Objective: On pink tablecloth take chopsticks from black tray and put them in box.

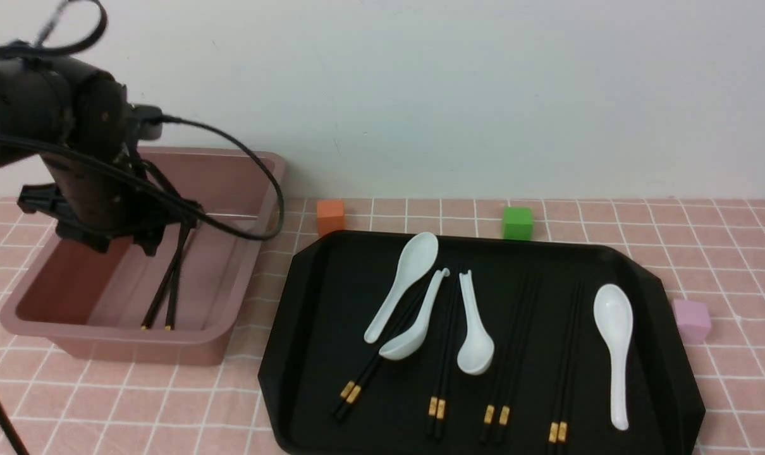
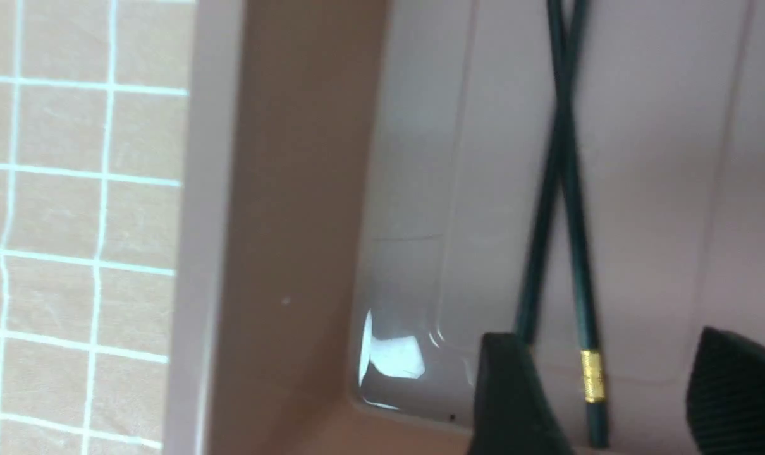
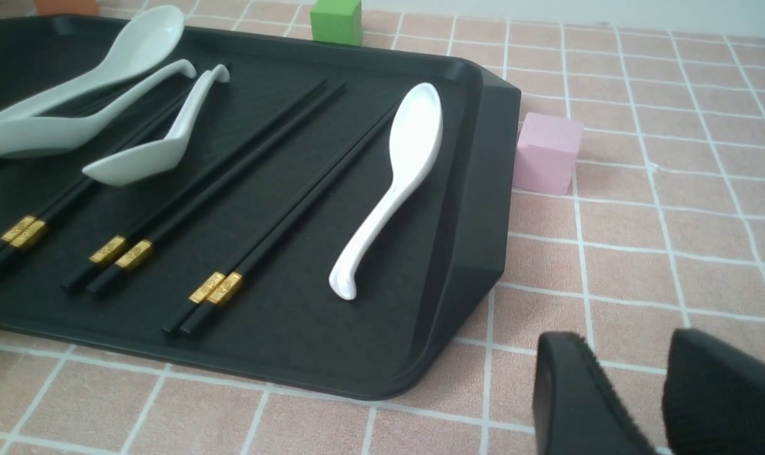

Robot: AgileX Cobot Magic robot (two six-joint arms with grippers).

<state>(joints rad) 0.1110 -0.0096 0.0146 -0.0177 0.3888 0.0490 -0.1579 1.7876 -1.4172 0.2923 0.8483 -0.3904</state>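
Note:
The dusty-pink box (image 1: 246, 253) stands at the left on the pink tablecloth (image 1: 736, 265). My left gripper (image 1: 126, 243) hangs over the box, open. In the left wrist view the gripper (image 2: 607, 338) has its fingers wide apart and one crossed pair of chopsticks (image 2: 569, 208) lies loose in the box (image 2: 281, 221). That pair (image 1: 167, 284) lies on the box's floor. Several more pairs of chopsticks (image 1: 515, 341) lie on the black tray (image 1: 319, 354). My right gripper (image 3: 635, 354) is slightly open and empty over the cloth, beside the tray's corner (image 3: 458, 208).
Several white spoons (image 1: 613, 347) lie on the tray among the chopsticks (image 3: 281, 208). An orange cube (image 1: 330, 216) and a green cube (image 1: 517, 222) sit behind the tray, and a pink cube (image 1: 692, 319) sits at its right. A wall stands close behind.

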